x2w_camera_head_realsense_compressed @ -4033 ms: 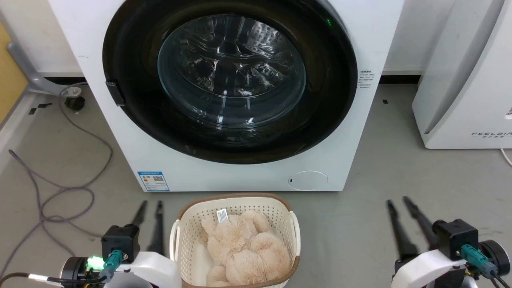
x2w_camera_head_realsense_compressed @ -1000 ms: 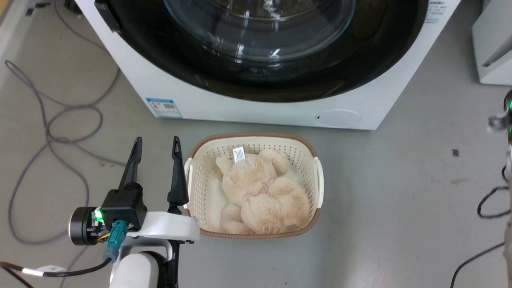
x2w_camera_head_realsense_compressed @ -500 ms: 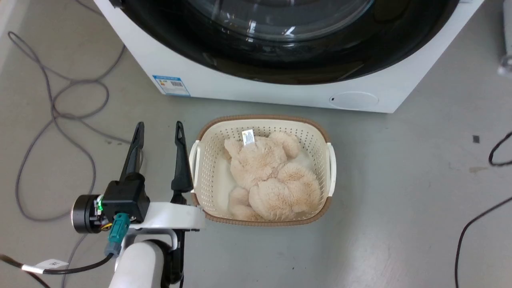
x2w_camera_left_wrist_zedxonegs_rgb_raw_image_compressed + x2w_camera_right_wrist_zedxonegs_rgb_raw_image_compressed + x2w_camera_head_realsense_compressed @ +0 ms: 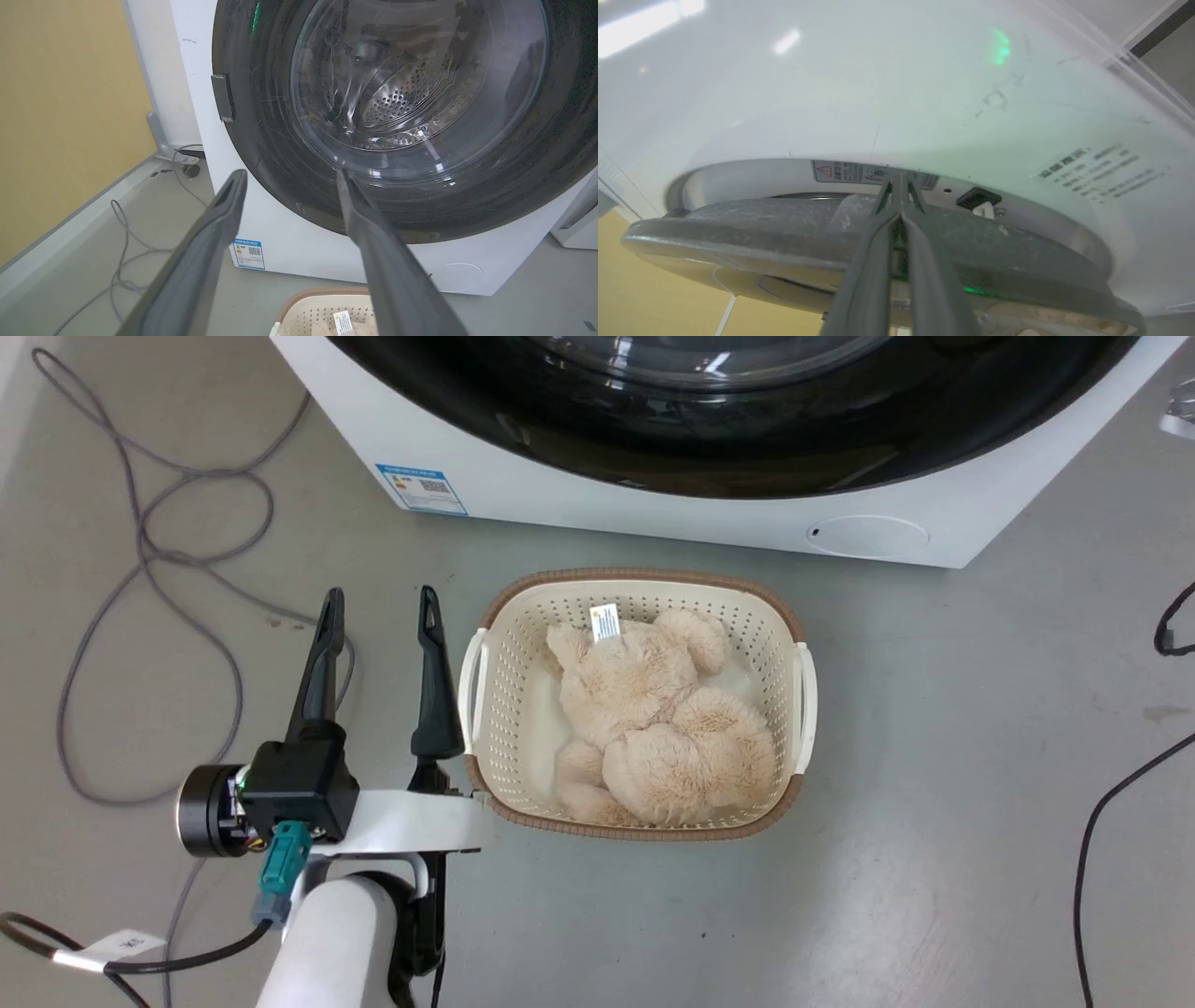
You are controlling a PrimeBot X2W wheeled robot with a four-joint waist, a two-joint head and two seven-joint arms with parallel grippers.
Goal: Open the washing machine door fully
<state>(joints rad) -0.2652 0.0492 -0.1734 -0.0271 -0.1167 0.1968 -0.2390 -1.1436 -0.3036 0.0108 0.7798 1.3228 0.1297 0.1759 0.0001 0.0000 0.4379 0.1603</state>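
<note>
The washing machine door (image 4: 747, 448) shows its glossy black rim along the top of the head view. In the left wrist view the door (image 4: 411, 93) faces me, clear glass in the centre. My left gripper (image 4: 380, 593) hangs open over the floor left of the basket, well short of the door; its own camera shows the left gripper (image 4: 290, 172) with nothing between the fingers. The right gripper (image 4: 900, 179) is shut, its tips in the gap between the door's grey rim (image 4: 738, 228) and the white machine front (image 4: 878, 93).
A cream basket (image 4: 653, 581) holding a beige plush toy (image 4: 663, 719) stands on the floor before the machine. The small round white flap (image 4: 868, 535) sits low on the front. Grey cables (image 4: 187, 523) loop at left, a black cable (image 4: 1092, 859) at right. A yellow wall (image 4: 70, 93) is left.
The head camera has tilted down and shifted, so the machine has slid up the picture. The right gripper, at lower right four seconds ago, has left the head view. The left gripper stays open.
</note>
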